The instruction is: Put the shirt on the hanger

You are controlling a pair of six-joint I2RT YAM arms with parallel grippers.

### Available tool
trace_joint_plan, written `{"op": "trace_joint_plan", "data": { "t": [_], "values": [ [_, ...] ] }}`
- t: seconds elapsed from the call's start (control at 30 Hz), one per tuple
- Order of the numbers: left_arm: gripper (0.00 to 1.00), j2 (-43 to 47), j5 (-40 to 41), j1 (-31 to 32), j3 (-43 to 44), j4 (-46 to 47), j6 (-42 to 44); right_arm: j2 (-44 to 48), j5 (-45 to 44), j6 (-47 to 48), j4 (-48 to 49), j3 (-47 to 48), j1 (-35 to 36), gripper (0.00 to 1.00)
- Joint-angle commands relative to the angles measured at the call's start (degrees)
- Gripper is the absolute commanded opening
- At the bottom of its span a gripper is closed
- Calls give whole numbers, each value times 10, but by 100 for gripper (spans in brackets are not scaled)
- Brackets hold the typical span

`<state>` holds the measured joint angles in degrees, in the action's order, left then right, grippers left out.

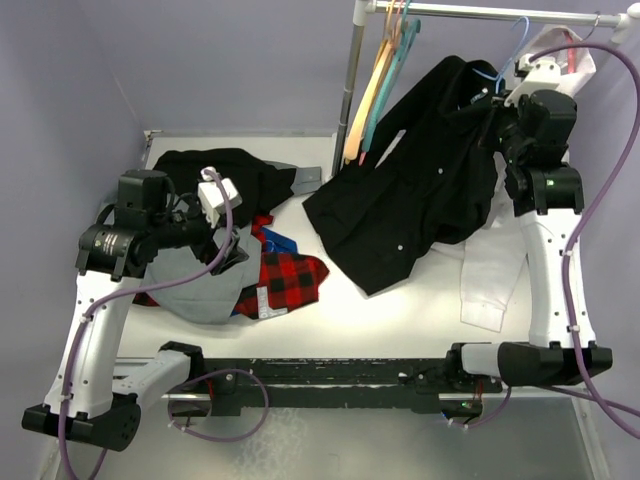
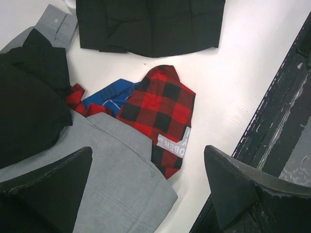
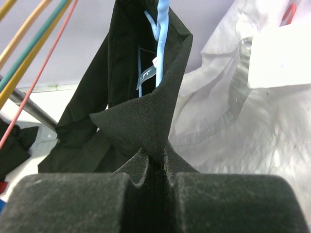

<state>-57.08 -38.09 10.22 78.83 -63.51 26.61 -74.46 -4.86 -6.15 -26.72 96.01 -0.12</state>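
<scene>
The right gripper (image 3: 156, 170) is clamped tight on a fold of the large black long-sleeved button-up shirt (image 3: 141, 121). The thin light-blue clothes hanger (image 3: 161, 29) shows inside the shirt's collar, near the metal rail (image 1: 480, 12), and the shirt's body trails down onto the white table (image 1: 400, 320). A small tag inside the collar is unreadable. The left gripper (image 2: 148, 162) hangs with its fingers wide apart and holds nothing. Below it lie a grey garment (image 2: 121, 174) and a red-and-black plaid cloth (image 2: 160, 102), whose grey label (image 2: 173, 144) partly reads "OBER".

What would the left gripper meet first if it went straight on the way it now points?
Probably the grey garment, at its edge beside the red-and-black plaid cloth: both lie ahead of the open left gripper; depth is unclear.
</scene>
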Motion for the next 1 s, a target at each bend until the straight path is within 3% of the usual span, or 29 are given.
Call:
{"op": "trace_joint_plan", "data": {
  "t": [0.0,0.37,0.67,0.97],
  "values": [
    [99,-5,-9,3,-2,8,7,-3,14,20,31,67,-9,0],
    [99,-10,-4,5,-6,11,9,-75,53,6,23,157,-53,0],
    [99,-18,3,16,-8,12,11,-110,68,-2,48,166,-64,0],
    [99,-24,-45,23,6,-17,29,-137,72,-7,62,170,-74,0]
  ]
}}
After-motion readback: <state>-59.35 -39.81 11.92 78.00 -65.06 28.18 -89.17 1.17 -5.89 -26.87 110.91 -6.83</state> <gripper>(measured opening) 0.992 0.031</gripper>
